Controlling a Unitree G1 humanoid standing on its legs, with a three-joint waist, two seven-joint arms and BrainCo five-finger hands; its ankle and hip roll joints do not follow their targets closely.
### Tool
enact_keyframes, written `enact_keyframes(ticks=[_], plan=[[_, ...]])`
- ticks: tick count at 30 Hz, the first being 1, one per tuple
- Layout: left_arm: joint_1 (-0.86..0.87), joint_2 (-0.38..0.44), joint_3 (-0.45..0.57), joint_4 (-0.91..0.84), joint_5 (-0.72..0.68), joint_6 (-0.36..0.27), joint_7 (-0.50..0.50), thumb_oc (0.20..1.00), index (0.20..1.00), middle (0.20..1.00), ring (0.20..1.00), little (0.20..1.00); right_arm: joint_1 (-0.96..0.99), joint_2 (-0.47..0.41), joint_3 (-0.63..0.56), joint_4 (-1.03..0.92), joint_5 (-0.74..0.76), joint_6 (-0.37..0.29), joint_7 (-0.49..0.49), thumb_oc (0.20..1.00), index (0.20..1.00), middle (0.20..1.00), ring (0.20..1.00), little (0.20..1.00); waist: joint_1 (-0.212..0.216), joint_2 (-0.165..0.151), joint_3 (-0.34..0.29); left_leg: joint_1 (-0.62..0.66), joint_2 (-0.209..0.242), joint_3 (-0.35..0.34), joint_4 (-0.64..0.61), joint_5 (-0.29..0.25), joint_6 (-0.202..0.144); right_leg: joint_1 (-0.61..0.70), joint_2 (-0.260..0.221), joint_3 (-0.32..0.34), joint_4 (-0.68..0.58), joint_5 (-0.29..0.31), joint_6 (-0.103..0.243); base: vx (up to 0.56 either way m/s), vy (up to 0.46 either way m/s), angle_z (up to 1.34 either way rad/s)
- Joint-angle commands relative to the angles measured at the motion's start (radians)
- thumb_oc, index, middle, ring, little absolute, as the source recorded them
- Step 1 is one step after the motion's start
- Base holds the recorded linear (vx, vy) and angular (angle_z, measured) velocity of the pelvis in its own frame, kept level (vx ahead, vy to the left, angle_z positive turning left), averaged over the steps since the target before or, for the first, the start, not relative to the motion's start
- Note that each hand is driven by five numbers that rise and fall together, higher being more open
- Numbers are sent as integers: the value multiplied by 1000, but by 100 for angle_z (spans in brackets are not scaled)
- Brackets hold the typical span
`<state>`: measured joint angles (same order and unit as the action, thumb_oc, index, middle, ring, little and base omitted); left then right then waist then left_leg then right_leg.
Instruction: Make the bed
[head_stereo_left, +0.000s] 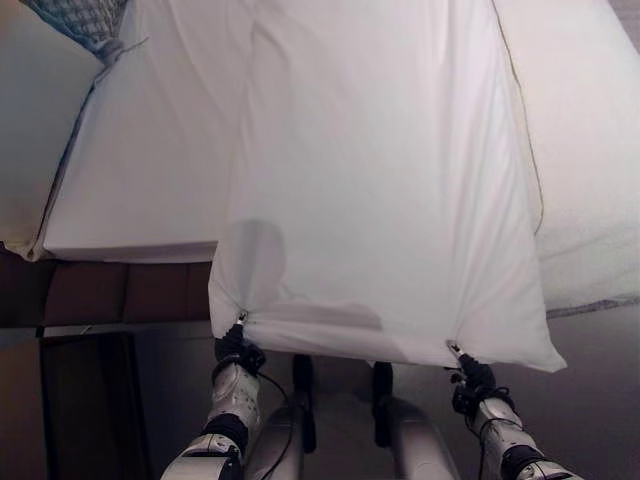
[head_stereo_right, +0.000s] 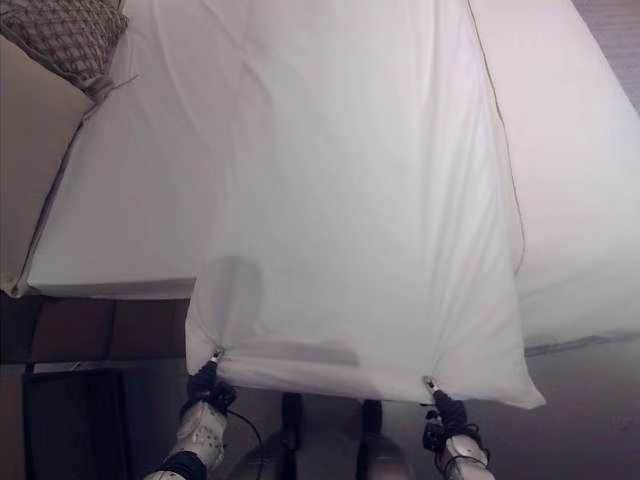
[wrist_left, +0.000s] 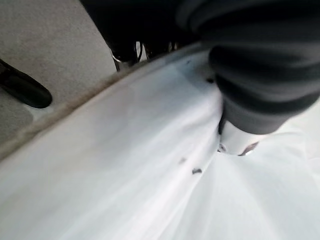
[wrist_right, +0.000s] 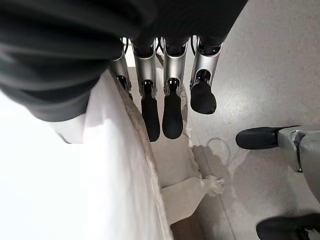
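A white sheet (head_stereo_left: 380, 180) lies stretched along the bed (head_stereo_left: 150, 170), and its near edge hangs off the side of the mattress. My left hand (head_stereo_left: 238, 350) pinches the sheet's near left corner and my right hand (head_stereo_left: 472, 382) pinches the near edge well in from the right corner, so the edge runs taut between them. In the left wrist view the thumb (wrist_left: 235, 142) presses into the white cloth (wrist_left: 125, 175). In the right wrist view the fingers (wrist_right: 150, 110) curl beside the sheet's hem (wrist_right: 135, 150).
A patterned pillow (head_stereo_left: 85, 20) sits at the far left of the bed. White bedding (head_stereo_left: 590, 150) lies to the sheet's right. A dark wooden frame (head_stereo_left: 110, 290) and a dark cabinet (head_stereo_left: 80, 400) stand at the lower left, on grey floor (wrist_right: 260, 75).
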<state>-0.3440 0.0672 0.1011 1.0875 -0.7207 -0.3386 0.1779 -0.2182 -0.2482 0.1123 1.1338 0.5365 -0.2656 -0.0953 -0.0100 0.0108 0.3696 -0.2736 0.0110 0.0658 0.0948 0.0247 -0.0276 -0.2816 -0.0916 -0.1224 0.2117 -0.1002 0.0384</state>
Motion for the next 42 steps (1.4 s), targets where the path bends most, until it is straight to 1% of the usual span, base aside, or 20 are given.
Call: enact_keyframes(ticks=[1, 2, 3, 12, 15, 20, 22, 26, 27, 28, 29, 30, 31, 32, 34, 35, 36, 37, 39, 42], plan=[[224, 136, 136, 151, -23, 1, 93, 200, 200, 200, 200, 200, 139, -26, -18, 104, -24, 47, -50, 1000, 1000, 1000, 1000, 1000, 27, -37, -25, -76, -71, 19, 72, -51, 26, -64, -41, 17, -66, 159, 81, 0, 0, 0], [225, 135, 130, 152, -13, 8, 91, 711, 711, 711, 711, 711, 141, -25, 1, 107, -58, 53, -49, 1000, 1000, 1000, 1000, 1000, 28, -38, -24, -76, -71, 17, 72, -51, 26, -64, -41, 15, -67, 159, 80, 0, 0, 0], [228, 132, 113, 164, 9, 17, 91, 1000, 1000, 1000, 1000, 1000, 140, -24, 4, 116, -70, 58, -56, 1000, 1000, 1000, 1000, 1000, 29, -36, -23, -78, -72, 15, 73, -51, 26, -63, -41, 12, -66, 157, 81, 0, 0, 0], [288, 127, 53, 171, 98, 44, 55, 1000, 1000, 1000, 1000, 1000, 177, -21, 31, 118, -125, 68, -40, 1000, 1000, 1000, 1000, 1000, 30, -31, -24, -76, -72, 2, 41, -31, 22, -57, -40, 0, -89, 165, 80, 8, -18, 2], [315, 139, 2, 177, 207, 60, 35, 1000, 1000, 1000, 1000, 1000, 184, -22, 16, 113, -112, 60, -40, 1000, 1000, 1000, 1000, 1000, 31, -28, -22, -74, -73, -5, 29, -23, 22, -53, -40, -3, -100, 170, 80, 12, -17, 5], [322, 144, -13, 183, 232, 58, 37, 1000, 1000, 1000, 1000, 1000, 185, -25, 14, 102, -104, 54, -37, 1000, 1000, 1000, 1000, 1000, 30, -27, -27, -74, -73, -15, 21, -18, 21, -52, -39, -5, -100, 169, 79, 7, -17, 5], [324, 149, -78, 168, 323, 59, 29, 1000, 1000, 1000, 1000, 1000, 175, -27, 20, 83, -96, 45, -34, 1000, 1000, 1000, 1000, 1000, 30, -25, -28, -73, -74, -18, 23, -20, 21, -51, -38, -8, -98, 165, 79, 10, -24, 4], [325, 148, -101, 166, 347, 54, 30, 1000, 1000, 1000, 1000, 1000, 165, -24, 31, 62, -89, 37, -31, 1000, 1000, 1000, 1000, 1000, 30, -23, -32, -71, -75, -21, 20, -22, 22, -50, -40, -8, -101, 164, 80, 3, -3, 1], [321, 152, -139, 133, 395, 45, 38, 1000, 1000, 1000, 1000, 1000, 155, -24, 40, 40, -91, 31, -33, 1000, 1000, 1000, 1000, 1000, 30, -23, -35, -70, -75, -20, 17, -22, 21, -48, -40, -12, -102, 163, 81, 0, 0, 0], [321, 152, -139, 132, 395, 45, 38, 1000, 1000, 1000, 1000, 1000, 156, -24, 40, 40, -91, 31, -33, 1000, 1000, 1000, 1000, 1000, 30, -23, -35, -69, -75, -20, 17, -22, 21, -48, -40, -12, -102, 163, 81, 0, 0, 0], [318, 168, -190, 56, 446, 29, 46, 1000, 1000, 1000, 1000, 1000, 153, -28, 66, -38, -97, 16, -37, 1000, 1000, 1000, 1000, 1000, 30, -22, -32, -75, -75, -22, 24, -23, 21, -50, -39, -12, -100, 160, 80, 0, 0, 0], [318, 168, -190, 56, 446, 29, 46, 1000, 1000, 1000, 1000, 1000, 153, -28, 66, -38, -97, 16, -37, 1000, 1000, 1000, 1000, 1000, 30, -22, -32, -75, -75, -22, 24, -23, 21, -50, -39, -12, -100, 160, 80, 0, 0, 0], [290, 203, -246, 6, 511, 17, 57, 1000, 1000, 1000, 1000, 1000, 139, -18, 53, -117, 31, -27, -18, 1000, 1000, 1000, 1000, 1000, 27, -24, -26, -75, -74, -22, 28, -24, 20, -50, -38, -8, -96, 156, 79, 0, 0, 0], [290, 203, -246, 6, 511, 17, 57, 1000, 1000, 1000, 1000, 1000, 139, -18, 53, -117, 31, -27, -18, 1000, 1000, 1000, 1000, 1000, 27, -24, -28, -77, -74, -22, 28, -24, 20, -53, -38, -9, -96, 156, 79, 0, 0, 0], [266, 223, -283, -39, 529, -6, 53, 1000, 1000, 1000, 1000, 1000, 134, -27, 94, -213, 17, -40, 8, 1000, 1000, 1000, 1000, 1000, 26, -26, -24, -81, -74, -21, 29, -21, 19, -59, -37, -6, -90, 155, 78, -22, -1, 0], [239, 249, -323, -108, 520, -21, 26, 1000, 1000, 1000, 1000, 1000, 126, -44, 131, -312, 43, -60, 35, 1000, 1000, 1000, 1000, 1000, 23, -28, -17, -88, -74, -19, 31, -20, 17, -71, -34, -3, -83, 154, 78, -44, 1, -1], [220, 261, -350, -122, 519, -31, 3, 1000, 1000, 1000, 1000, 1000, 116, -51, 148, -341, 53, -62, 52, 1000, 1000, 1000, 1000, 1000, 21, -30, -14, -92, -72, -18, 33, -20, 17, -77, -34, -1, -80, 153, 77, -44, 1, -2], [220, 261, -350, -122, 519, -31, 3, 1000, 1000, 1000, 1000, 1000, 116, -51, 148, -341, 53, -62, 52, 1000, 1000, 1000, 1000, 1000, 21, -30, -14, -92, -72, -18, 34, -20, 17, -77, -34, -1, -79, 153, 77, -40, 5, 0], [150, 312, -481, -195, 600, -65, -70, 1000, 1000, 1000, 1000, 1000, 60, -92, 212, -395, 64, -69, 115, 1000, 1000, 1000, 1000, 1000, 18, -32, -3, -115, -72, -14, 59, -26, 17, -105, -34, 6, -57, 150, 75, -74, 15, 1], [76, 347, -562, -280, 557, -86, -147, 1000, 1000, 1000, 1000, 1000, -30, -123, 268, -388, 82, -61, 154, 1000, 1000, 1000, 1000, 1000, 17, -28, 12, -150, -75, -8, 92, -33, 18, -142, -35, 13, -27, 149, 73, -86, 23, -4]])
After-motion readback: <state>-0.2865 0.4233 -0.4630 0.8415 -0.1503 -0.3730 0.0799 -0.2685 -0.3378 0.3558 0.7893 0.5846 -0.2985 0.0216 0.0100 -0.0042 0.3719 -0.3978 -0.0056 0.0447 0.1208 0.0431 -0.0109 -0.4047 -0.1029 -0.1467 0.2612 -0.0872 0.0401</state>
